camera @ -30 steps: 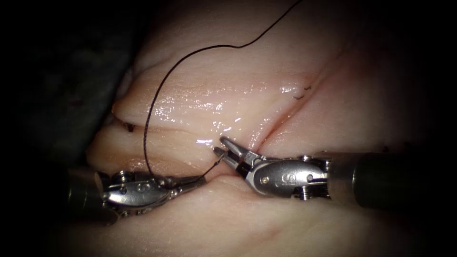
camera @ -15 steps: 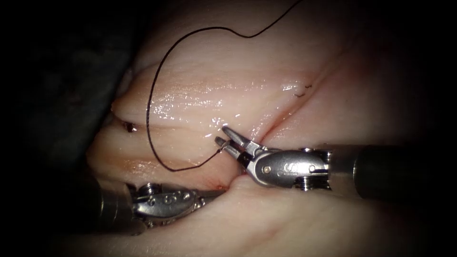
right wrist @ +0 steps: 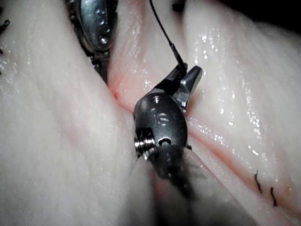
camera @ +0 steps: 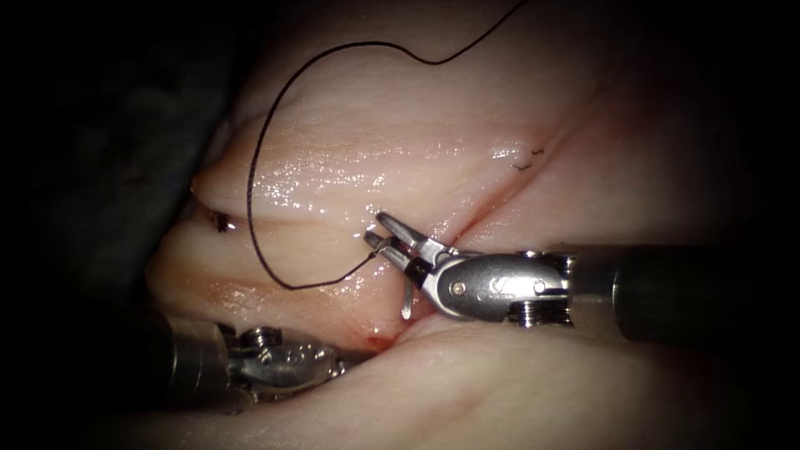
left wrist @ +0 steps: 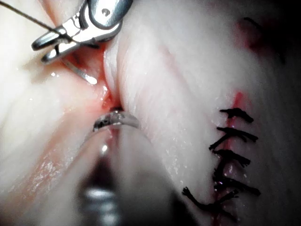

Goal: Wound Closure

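Grips the needle [camera: 406,298] with the right tool [camera: 375,229], close to the end where the thread [camera: 254,192] joins on. Squeezes it between the two jaws, with the very tips a little apart. Reaches in from the right side and lies over the cut [camera: 479,218] in the tissue [camera: 375,158]. Lets the shiny part of the needle poke down below the jaws, right at the cut. Cannot tell if the point touches the tissue or is just above it. Trails the thread from the needle's end in a big loop out to the left over the tissue, then up and off toward the top right. Rests the left tool [camera: 333,363] low down on the left, its tip tucked into the fold of the cut, close to a small spot of red fluid [camera: 379,340]. Cannot tell whether it holds anything. Shows two short cut ends of thread [camera: 527,162] by the cut, farther up and well apart from both tools. Shows, in the left wrist view, a row of dark stitches [left wrist: 233,141] on the tissue, well apart from the needle.
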